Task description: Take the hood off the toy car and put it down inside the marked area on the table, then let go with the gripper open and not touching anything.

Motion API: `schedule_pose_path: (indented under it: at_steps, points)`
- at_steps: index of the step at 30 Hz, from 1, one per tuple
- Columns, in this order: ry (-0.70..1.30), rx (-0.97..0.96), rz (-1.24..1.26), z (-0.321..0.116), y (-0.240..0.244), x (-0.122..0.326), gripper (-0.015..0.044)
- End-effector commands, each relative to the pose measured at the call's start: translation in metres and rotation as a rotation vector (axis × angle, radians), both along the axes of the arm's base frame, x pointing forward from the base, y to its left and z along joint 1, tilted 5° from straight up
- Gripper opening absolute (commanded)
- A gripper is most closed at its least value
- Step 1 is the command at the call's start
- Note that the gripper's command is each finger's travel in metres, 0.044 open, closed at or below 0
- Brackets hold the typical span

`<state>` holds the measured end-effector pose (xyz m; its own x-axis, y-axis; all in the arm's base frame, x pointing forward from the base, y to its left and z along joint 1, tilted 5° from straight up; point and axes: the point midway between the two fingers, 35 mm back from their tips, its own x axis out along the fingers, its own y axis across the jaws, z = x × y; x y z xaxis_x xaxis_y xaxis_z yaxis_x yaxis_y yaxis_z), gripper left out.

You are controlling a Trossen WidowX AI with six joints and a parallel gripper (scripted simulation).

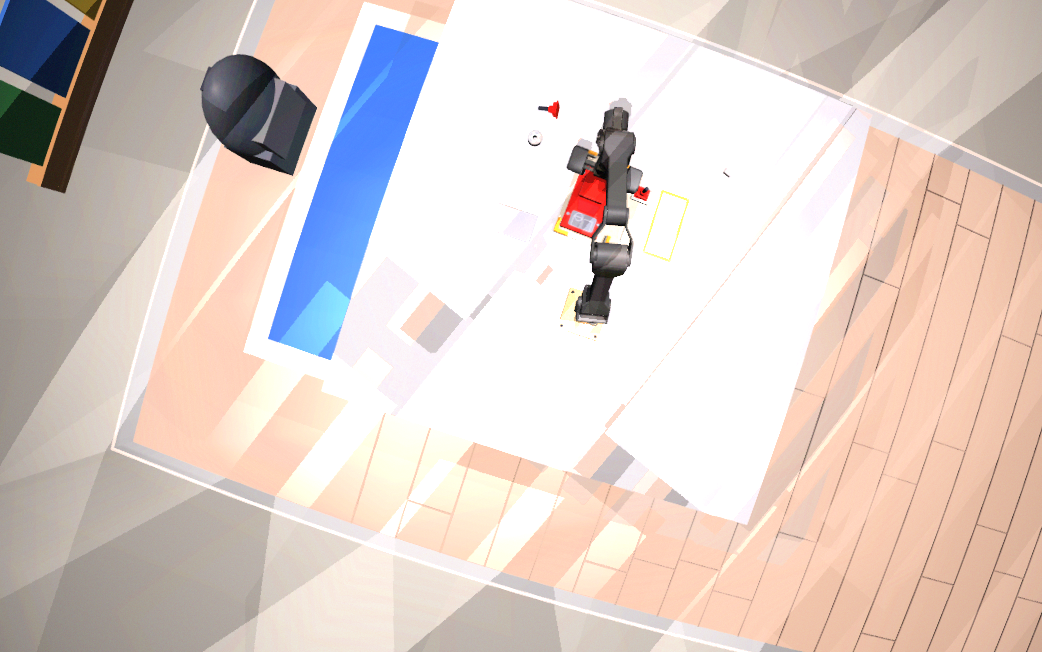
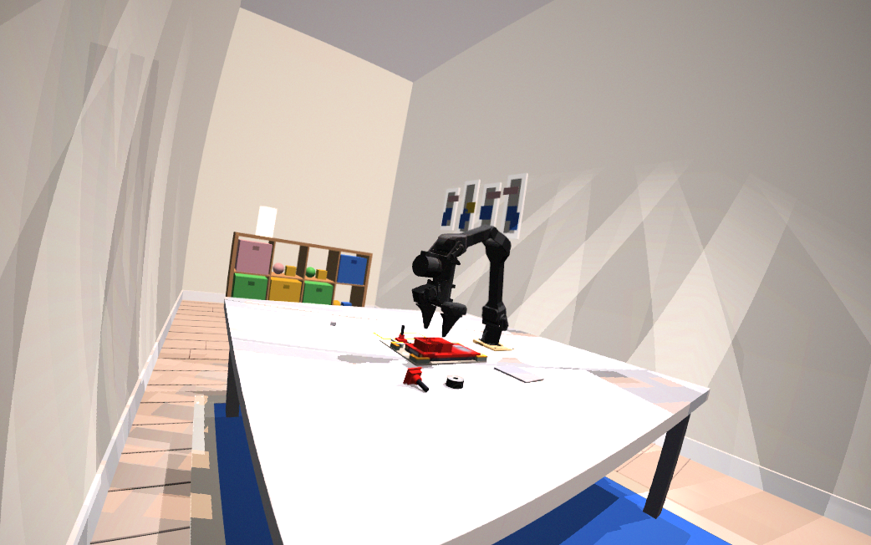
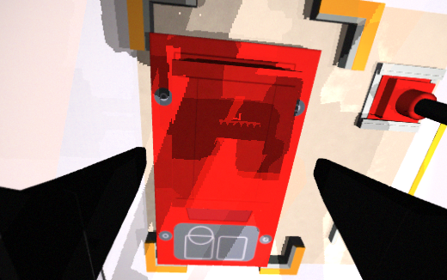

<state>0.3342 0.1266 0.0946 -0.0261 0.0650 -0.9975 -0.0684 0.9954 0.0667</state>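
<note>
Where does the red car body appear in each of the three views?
Top: red car body, centre, partly under the arm.
Exterior: mid-table, below the open gripper.
Wrist: fills the centre, between the fingers.
Shared landmark: yellow outline, beside the car.

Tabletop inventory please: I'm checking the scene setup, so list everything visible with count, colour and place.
toy car: 1, red, on a tan board with orange corner brackets, below the claw
marked area: 1, yellow outline, beside the car
red peg in holder: 1, red with black handle, at the board's edge
loose red tool: 1, red and black, on the table
ring: 1, black, beside that tool
claw: 1, black, open, above the car
</note>
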Motion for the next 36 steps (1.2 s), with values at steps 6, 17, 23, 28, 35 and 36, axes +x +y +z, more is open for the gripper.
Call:
schedule_pose_path:
  at_steps: [6,17,23,28,35,36]
  points:
    - [0.0,0.004,-0.003,-0.008,0.001,-0.001,0.044]
    - [0.001,0.004,-0.003,-0.016,0.001,-0.003,0.044]
    - [0.001,0.004,-0.003,-0.019,0.001,-0.003,0.044]
    - [0.001,0.004,-0.003,-0.021,0.001,-0.003,0.044]
    - [0.001,0.004,-0.003,-0.024,0.001,-0.003,0.044]
    - [0.001,0.004,-0.003,-0.025,0.001,-0.003,0.044]
